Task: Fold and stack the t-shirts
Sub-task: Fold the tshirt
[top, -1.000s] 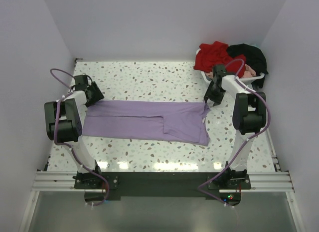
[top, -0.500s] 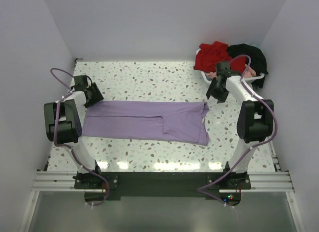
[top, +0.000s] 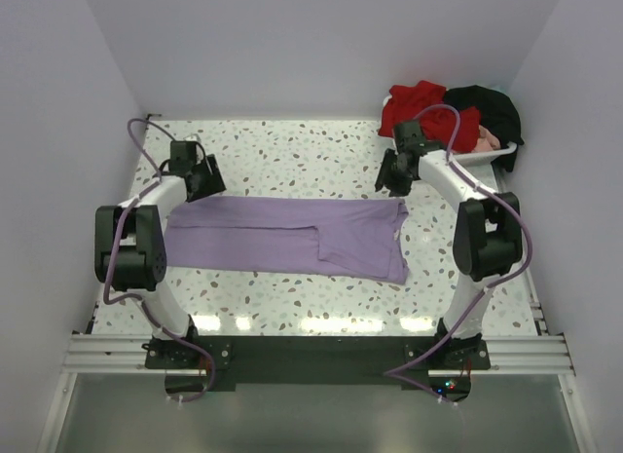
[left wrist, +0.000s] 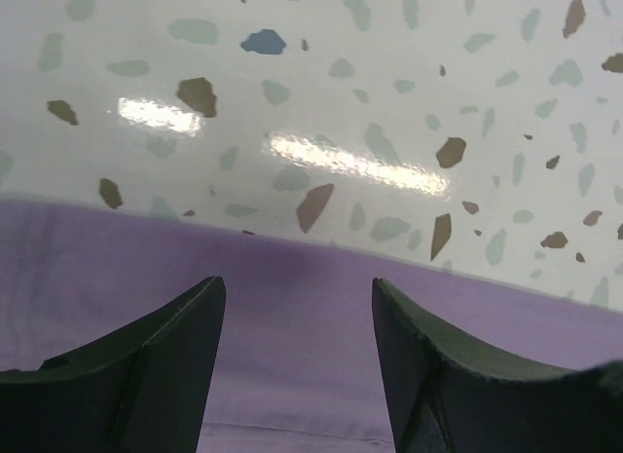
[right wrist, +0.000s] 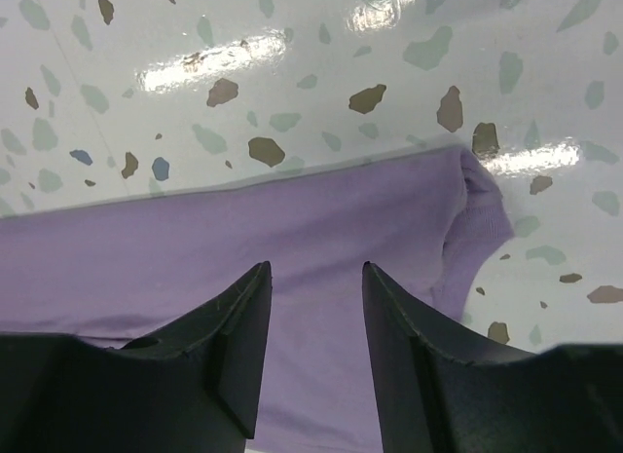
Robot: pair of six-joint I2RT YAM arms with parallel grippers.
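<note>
Overhead view, left to right. The left tool (top: 206, 183) hangs over the far-left part of the speckled counter (top: 292, 151), above the far edge of the lavender t-shirt (top: 273, 239) near its left end.

In the left wrist view its two dark fingers (left wrist: 161, 360) stand spread, with nothing between them. Lavender cloth lies under the gap, and bare counter lies beyond the cloth's far edge. Whether the tips touch the cloth cannot be told.

The lavender t-shirt lies flat across the middle of the counter as a long band running left to right. The edge of a folded layer shows as a step near its middle, and the right part reaches nearer than the left.

The right tool (top: 389, 183) hangs over the far-right corner of the band. In the right wrist view its fingers (right wrist: 234, 346) are likewise spread and grip nothing. Beneath them lies the lavender cloth, whose rounded corner shows to the right of the gap. The fingers are clear of the cloth here.

In the far-right corner, well apart from the band, sits a white tray (top: 498, 154). It holds a heap of a red t-shirt (top: 414, 104) on the left and a black t-shirt (top: 487, 107) on the right. A pale pink t-shirt (top: 484, 137) shows at the near edge of the heap.
</note>
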